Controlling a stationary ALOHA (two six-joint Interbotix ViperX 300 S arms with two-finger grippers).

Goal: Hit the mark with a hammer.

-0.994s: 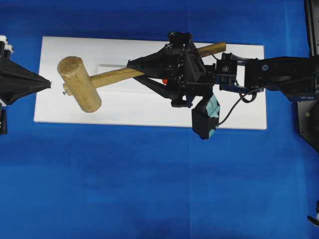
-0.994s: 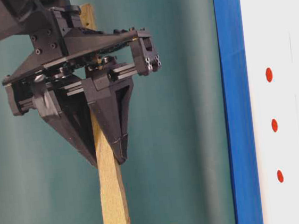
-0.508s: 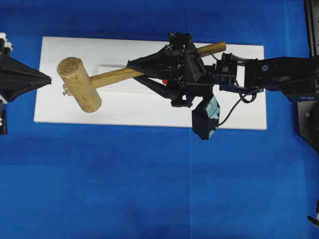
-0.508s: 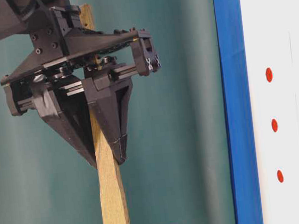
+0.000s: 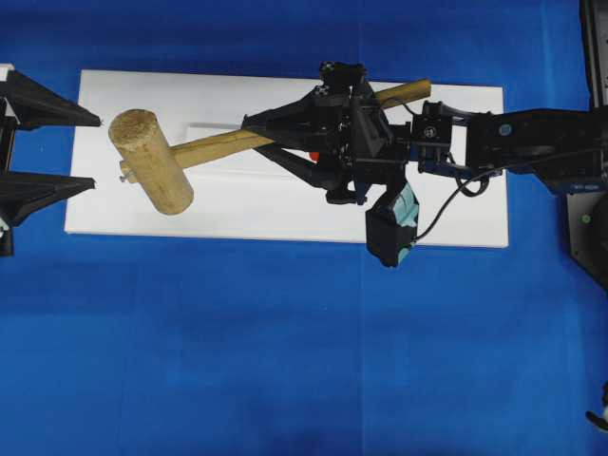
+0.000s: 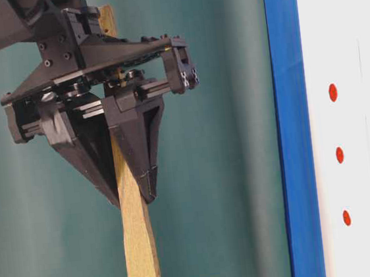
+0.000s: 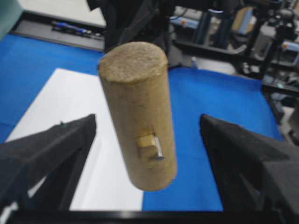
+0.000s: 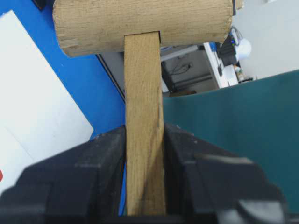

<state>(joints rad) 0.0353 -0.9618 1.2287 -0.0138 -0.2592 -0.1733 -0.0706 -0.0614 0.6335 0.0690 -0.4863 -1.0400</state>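
the right pincer [image 5: 255, 133] holds the hammer [image 5: 161, 157] up over the white board [image 5: 237, 204].

near the left arm, the left pincer [image 5: 81, 152] stands wide open with nothing in it, one finger [image 7: 51, 149] on each side of the hammer head and not touching it. next comes the thick round head, at 9 o'clock on the board. the long handle runs off toward 2 o'clock. the right pincer is squeezed tight on the handle's middle. red dots [image 6: 339, 154] sit on the board, on the blue table [image 5: 285, 351].
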